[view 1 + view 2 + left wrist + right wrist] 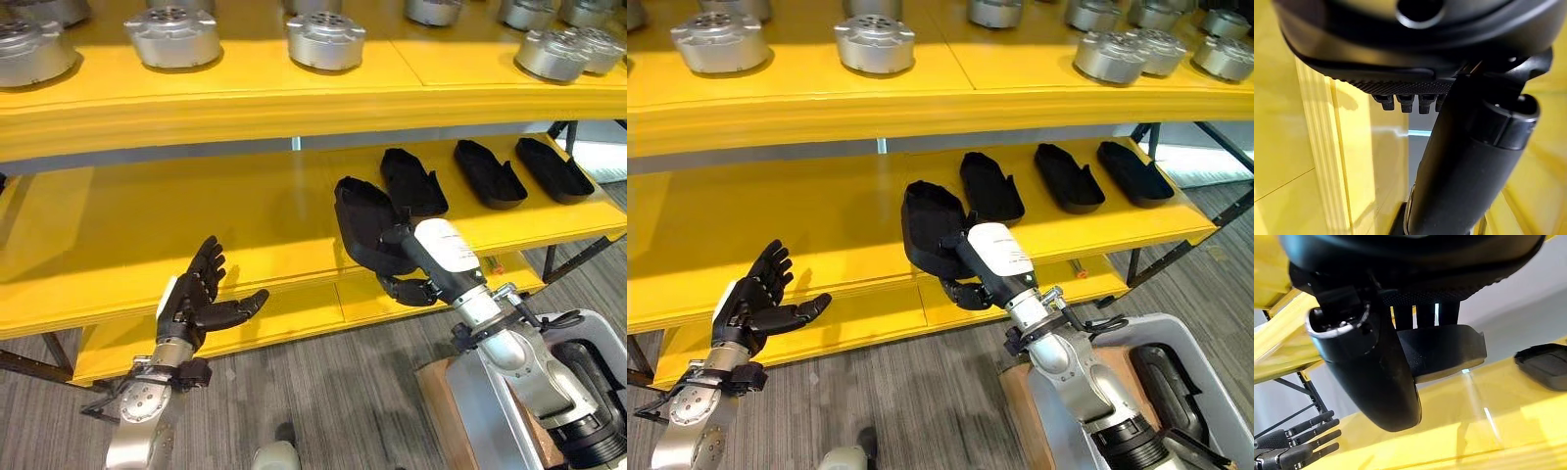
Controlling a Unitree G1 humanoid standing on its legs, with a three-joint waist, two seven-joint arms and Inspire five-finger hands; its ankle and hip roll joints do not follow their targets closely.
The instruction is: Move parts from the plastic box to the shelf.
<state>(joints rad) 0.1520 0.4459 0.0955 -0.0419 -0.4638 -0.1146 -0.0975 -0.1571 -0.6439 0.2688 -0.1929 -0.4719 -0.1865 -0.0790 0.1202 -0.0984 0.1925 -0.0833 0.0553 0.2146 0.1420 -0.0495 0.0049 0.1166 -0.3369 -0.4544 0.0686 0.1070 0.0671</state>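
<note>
On the middle shelf: the right hand (965, 284) holds a black moulded part (929, 227) at the front edge of the yellow shelf board (823, 220), the part held roughly level, its open side up.
Right hand: fingers reaching over the part's rim into its open inside and the thumb against its near face, so the part is pinched between them (the right wrist view shows the fingers running behind the part's near wall and the thumb in front).
Left hand (201, 299): raised in front of the shelf's front edge, well to the left of the part, fingers straight and spread, thumb out to the side, holding nothing.
Parts already on the shelf: three more black moulded parts lie flat in a row to the right of the held one, the nearest (412, 181) just beside it, then a second (488, 173) and a third (554, 168).
Top shelf: a row of round silver metal housings (325, 39) stands along it.
Plastic box (1205, 377): grey, at the lower right beside the right arm, with a black part (1166, 387) lying inside.
Floor (323, 392): grey, wood-grained, below the shelf.
</note>
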